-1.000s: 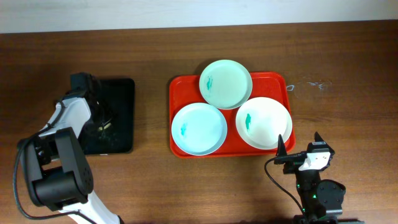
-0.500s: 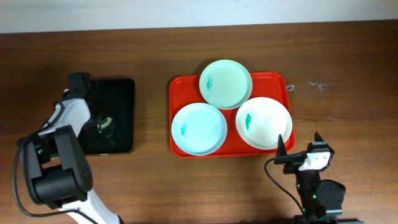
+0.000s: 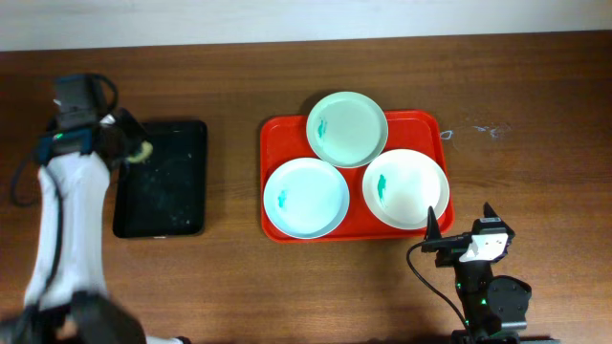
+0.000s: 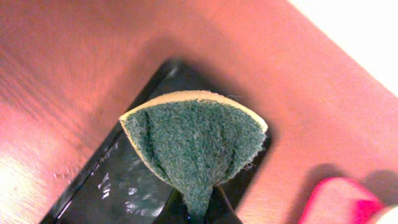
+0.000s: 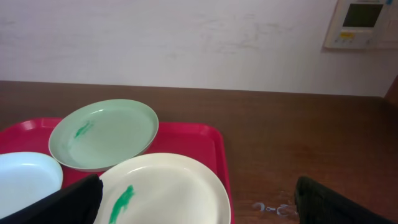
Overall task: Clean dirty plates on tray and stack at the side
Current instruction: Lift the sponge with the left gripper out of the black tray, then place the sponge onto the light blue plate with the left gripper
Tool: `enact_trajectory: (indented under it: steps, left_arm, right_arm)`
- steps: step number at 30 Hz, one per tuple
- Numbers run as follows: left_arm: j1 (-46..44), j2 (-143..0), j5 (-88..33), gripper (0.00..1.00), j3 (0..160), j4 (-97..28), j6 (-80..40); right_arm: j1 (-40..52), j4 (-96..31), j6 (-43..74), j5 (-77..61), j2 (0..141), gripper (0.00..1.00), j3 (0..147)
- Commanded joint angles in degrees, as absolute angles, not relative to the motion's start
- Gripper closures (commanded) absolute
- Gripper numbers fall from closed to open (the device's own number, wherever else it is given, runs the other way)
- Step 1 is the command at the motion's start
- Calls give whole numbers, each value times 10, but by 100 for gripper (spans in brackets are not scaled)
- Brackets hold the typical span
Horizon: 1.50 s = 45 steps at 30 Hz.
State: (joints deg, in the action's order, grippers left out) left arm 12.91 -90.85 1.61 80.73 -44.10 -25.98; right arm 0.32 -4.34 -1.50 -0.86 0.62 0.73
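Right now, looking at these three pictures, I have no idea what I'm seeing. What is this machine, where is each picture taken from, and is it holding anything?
It is a robot with two arms at a wooden table, each ending in a two-finger gripper. The wide picture looks down from above. The other two come from a small camera on each wrist. On the table lies a red tray holding three plates, each with a green smear. A black tray lies further left. The left gripper, above the black tray's edge, is shut on a green scouring sponge, seen close up in the left wrist view. The right gripper is open by the red tray's near right corner, holding nothing.
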Motion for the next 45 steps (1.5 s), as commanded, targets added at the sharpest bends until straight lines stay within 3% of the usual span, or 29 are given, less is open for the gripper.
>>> enact_trajectory:
  steps: [1,10,15,25,30,38,45]
  left_arm:
    - [129,-860,0,100,812,-447,-247]
    - [132,-993,20,100,668,-344,-214]
    - [136,-963,-85,100,721,-387,-161]
    - [88,-778,-343,100,759,-440,-184]
    - [-41,-793,-300,100,744,-502,-184]
    - [-258,-909,-146,100,712,-437,-260]
    - [-301,-1018,-70,100,712,-359,-281]
  right_arm:
    - [6,-46,-13,-4,2,1,3]
    - [6,-46,-13,-4,2,1,3]
    - [6,-46,-13,-4,2,1,3]
    - [6,-46,-13,-4,2,1,3]
    - [6,-46,-13,-4,2,2,3]
    - [6,-46,-13,-4,2,1,3]
    - [6,-46,-13,-4,2,1,3]
